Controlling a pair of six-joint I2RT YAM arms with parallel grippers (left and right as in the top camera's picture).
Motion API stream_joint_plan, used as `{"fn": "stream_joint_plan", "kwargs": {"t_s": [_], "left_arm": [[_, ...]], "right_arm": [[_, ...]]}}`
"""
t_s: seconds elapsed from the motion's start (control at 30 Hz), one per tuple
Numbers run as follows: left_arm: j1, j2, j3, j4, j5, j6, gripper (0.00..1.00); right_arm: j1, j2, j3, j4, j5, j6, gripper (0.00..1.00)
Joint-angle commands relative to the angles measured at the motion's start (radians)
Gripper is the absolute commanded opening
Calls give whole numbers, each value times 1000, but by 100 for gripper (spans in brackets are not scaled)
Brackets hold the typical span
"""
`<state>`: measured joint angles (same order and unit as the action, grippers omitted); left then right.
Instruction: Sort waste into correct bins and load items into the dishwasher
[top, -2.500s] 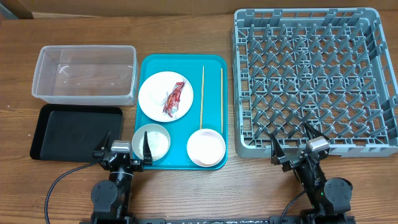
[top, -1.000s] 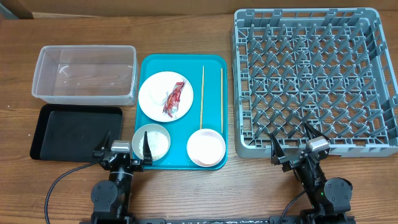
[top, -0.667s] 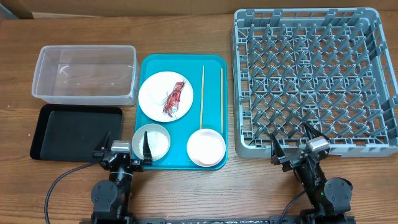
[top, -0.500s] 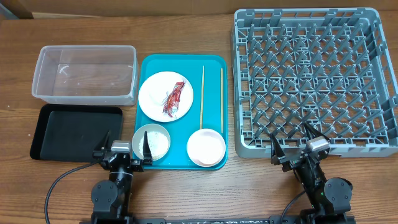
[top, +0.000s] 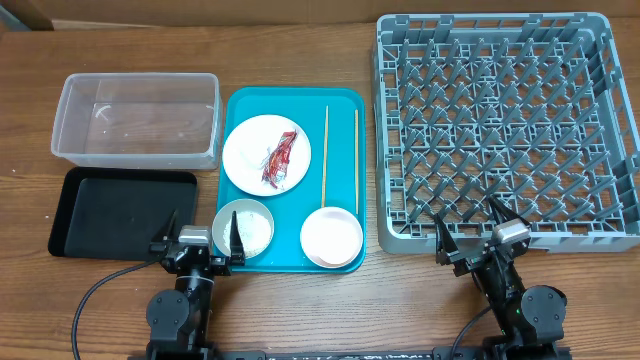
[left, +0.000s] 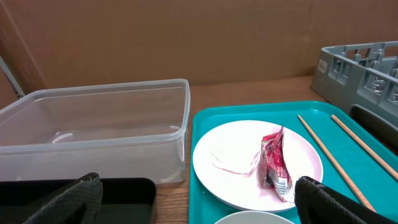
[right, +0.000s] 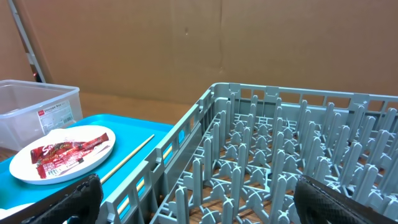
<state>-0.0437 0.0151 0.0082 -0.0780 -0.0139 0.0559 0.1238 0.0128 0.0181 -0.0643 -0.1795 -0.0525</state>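
Note:
A white plate (top: 266, 154) on the teal tray (top: 343, 110) holds a red wrapper (top: 279, 160) and a white tissue (top: 265, 158); both also show in the left wrist view, wrapper (left: 273, 163) and tissue (left: 231, 158). Two chopsticks (top: 325, 155) lie right of the plate. A bowl with white grains (top: 244, 227) and an empty white bowl (top: 331, 237) sit at the tray's front. The clear tub (top: 137, 119) and black tray (top: 118, 211) lie left. The grey rack (top: 500, 125) stands right. My left gripper (top: 196, 243) and right gripper (top: 480, 238) are open and empty near the front edge.
The teal tray sits between the bins and the rack. A brown cardboard wall (left: 186, 37) stands behind the table. The rack's near wall (right: 186, 143) is below my right gripper.

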Motion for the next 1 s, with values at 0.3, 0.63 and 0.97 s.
{"fn": "stream_joint_plan", "kwargs": {"t_s": [0.3,0.63,0.97], "left_arm": [[5,-10,-3,2,7,12,100],[5,-10,-3,2,7,12,100],[5,-10,-3,223,515,-33,100]], "right_arm": [[-8,-10,-10,3,-5,-1,100],[-8,-10,-10,4,-65,8,100],[-8,-10,11,40,-163,261,100]]}}
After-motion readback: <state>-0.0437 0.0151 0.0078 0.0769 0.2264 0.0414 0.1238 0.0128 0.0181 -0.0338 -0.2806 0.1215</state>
